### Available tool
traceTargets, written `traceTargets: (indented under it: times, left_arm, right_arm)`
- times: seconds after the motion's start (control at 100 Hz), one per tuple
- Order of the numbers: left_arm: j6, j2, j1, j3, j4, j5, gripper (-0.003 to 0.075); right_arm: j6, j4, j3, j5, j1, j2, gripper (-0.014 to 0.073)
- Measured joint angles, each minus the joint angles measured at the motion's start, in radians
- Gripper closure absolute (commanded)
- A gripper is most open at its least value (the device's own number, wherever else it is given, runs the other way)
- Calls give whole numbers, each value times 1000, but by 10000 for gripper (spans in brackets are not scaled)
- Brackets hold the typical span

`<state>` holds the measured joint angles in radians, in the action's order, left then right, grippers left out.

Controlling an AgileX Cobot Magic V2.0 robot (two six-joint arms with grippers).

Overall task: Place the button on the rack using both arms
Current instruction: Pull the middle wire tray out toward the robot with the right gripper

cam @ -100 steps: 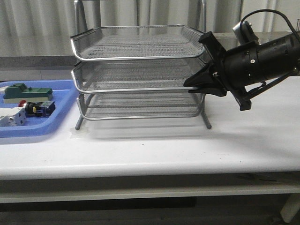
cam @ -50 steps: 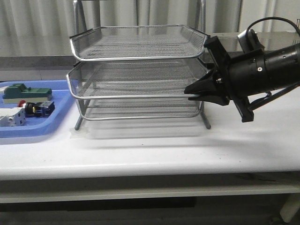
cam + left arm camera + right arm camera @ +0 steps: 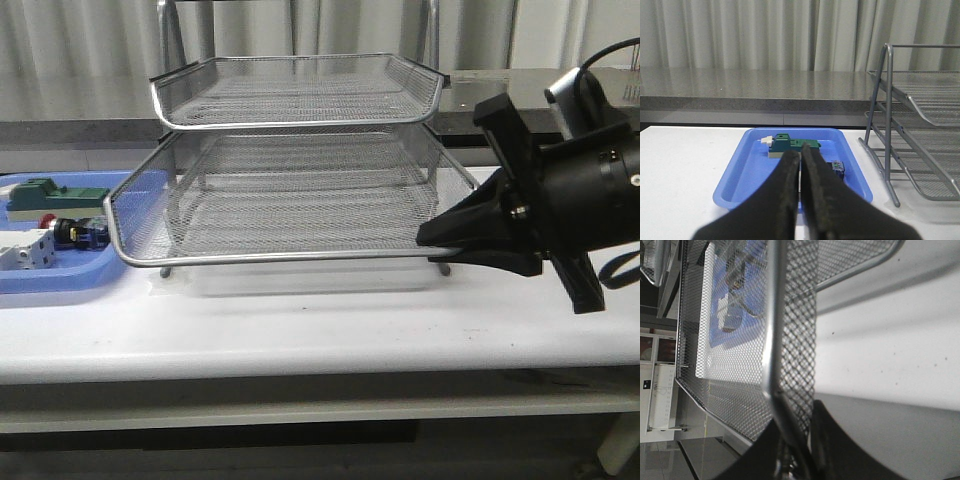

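Observation:
The silver wire-mesh rack [image 3: 296, 121] stands mid-table, its middle tier slid out toward the table's front. My right gripper [image 3: 434, 238] is shut on the right front rim of that tier; in the right wrist view the chrome rim [image 3: 773, 335] runs between its fingers [image 3: 827, 440]. The button [image 3: 76, 232] lies in the blue tray [image 3: 60, 276] at the left. In the left wrist view only its dark blue body [image 3: 838, 169] shows beside my left gripper [image 3: 800, 159], which is shut, empty, and short of the tray [image 3: 738, 172]. The left arm is out of the front view.
A green block [image 3: 55, 194] and a white block [image 3: 22, 249] also lie in the blue tray; the green block shows in the left wrist view [image 3: 790, 142]. The rack's legs [image 3: 879, 125] stand just right of the tray. A grey counter and curtain run behind the table.
My right gripper has moved toward the table's front and down, drawing the rack's middle tier far out from under the top tier. The button and the tray have not moved.

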<state>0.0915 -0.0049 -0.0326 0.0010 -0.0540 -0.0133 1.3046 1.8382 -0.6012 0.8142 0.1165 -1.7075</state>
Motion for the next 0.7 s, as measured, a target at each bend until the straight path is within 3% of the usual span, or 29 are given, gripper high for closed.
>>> traceTargets:
  times: [0.22,0.29,0.38,0.55,0.62,0.7]
  left_arm:
    - [0,0,0,0,0,0,716]
    - [0,0,0,0,0,0,716]
    - [0,0,0,0,0,0,716]
    - [0,0,0,0,0,0,716]
    - [0,0,0,0,0,0,716]
    - [0,0,0,0,0,0,716]
  right_arm:
    - [25,0,45,-4,0,42,657]
    - [26,0,45,-6,0,43,619]
    - [29,0,45,-6,0,43,496]
    - [48,-2,46,-33,0,43,160]
    - [56,-12,51,-36,0,43,76]
    - [68,-23,54,-36,0,43,53]
